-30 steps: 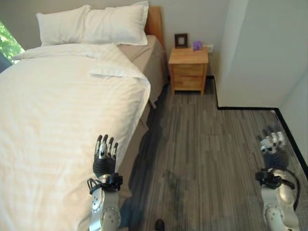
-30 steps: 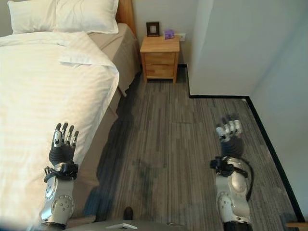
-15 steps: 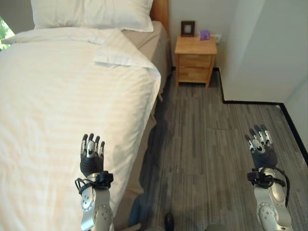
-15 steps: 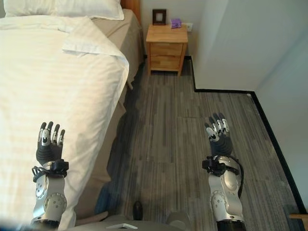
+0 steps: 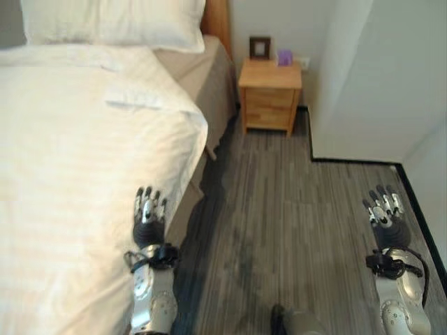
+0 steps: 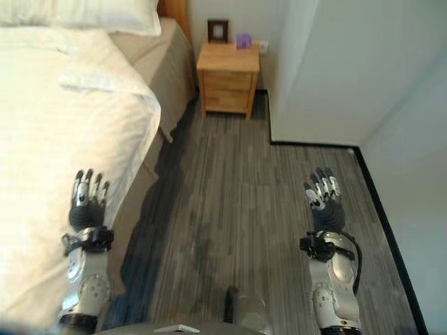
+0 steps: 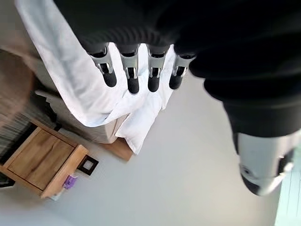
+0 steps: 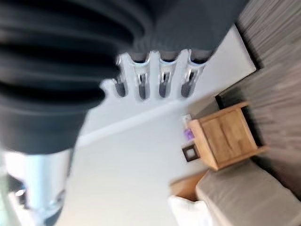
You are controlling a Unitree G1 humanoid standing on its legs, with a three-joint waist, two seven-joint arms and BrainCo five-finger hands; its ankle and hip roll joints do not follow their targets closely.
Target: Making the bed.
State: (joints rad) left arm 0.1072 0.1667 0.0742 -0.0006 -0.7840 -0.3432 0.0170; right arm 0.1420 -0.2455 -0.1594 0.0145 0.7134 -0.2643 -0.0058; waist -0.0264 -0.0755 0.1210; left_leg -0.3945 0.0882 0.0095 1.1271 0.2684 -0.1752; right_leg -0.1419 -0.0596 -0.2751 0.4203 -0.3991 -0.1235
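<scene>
- The left hand is held up with its fingers straight and spread, gripping nothing; it hangs over the near edge of the bed, well above the white duvet.
- The right hand is raised the same way over the grey striped floor, well apart from the bed, fingers straight and empty.
- The duvet covers most of the mattress and drapes over the side nearest the floor. Its top corner is folded back, leaving a strip of beige sheet bare beside it.
- Two white pillows lie side by side at the head of the bed, against a wooden headboard.
- A small wooden nightstand stands just beside the head of the bed by the wall, with a dark picture frame and a small purple object on top.
</scene>
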